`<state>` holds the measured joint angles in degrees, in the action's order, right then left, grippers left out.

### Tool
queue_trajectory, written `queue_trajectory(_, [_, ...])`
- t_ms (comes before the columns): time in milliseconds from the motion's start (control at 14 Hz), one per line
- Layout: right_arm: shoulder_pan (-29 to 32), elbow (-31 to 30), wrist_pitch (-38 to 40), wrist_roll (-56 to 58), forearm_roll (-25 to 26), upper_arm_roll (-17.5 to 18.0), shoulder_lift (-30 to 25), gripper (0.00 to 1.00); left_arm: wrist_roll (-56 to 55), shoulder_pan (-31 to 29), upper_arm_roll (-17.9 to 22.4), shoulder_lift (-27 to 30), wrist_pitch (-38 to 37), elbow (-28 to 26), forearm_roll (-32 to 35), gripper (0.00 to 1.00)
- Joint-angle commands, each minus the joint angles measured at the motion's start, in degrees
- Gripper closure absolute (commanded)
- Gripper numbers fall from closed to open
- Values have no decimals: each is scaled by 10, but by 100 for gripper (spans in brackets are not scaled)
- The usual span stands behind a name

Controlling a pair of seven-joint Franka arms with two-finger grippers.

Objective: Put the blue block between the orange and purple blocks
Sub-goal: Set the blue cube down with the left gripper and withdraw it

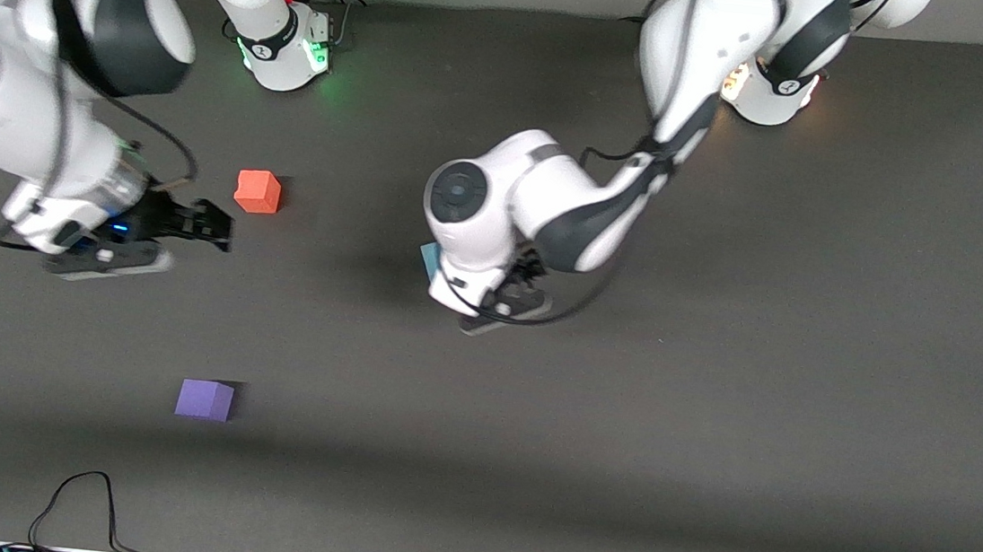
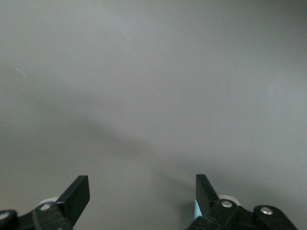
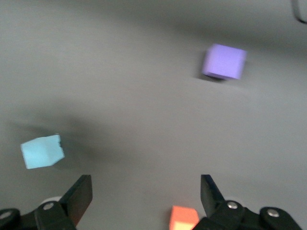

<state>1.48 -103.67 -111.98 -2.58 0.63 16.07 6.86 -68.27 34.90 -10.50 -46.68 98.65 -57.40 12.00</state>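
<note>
The orange block lies toward the right arm's end of the table. The purple block lies nearer the front camera. The blue block is at mid-table, mostly hidden under the left hand. My left gripper is over it, open and empty. A sliver of the blue block shows just outside one finger. My right gripper is open and empty beside the orange block. The right wrist view shows the right gripper, the blue block, the purple block and the orange block.
The dark grey table mat is bare toward the left arm's end. A black cable loops at the table edge nearest the front camera. The arm bases stand along the edge farthest from that camera.
</note>
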Motion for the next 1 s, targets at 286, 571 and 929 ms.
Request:
queue_trajectory(286, [-97,0,-145,-193,129,85,132,0,302,-270,-16,324,79,-384,-54,0])
queue_trajectory(571, [-143,-15,-226,-306,215,86,218,0,506,-374,0,403,53,-448,-60,0])
queue_trajectory(929, [-157,-86,-356,-387,243,86,246,0,622,-346,104,473,8,-462,-99,0])
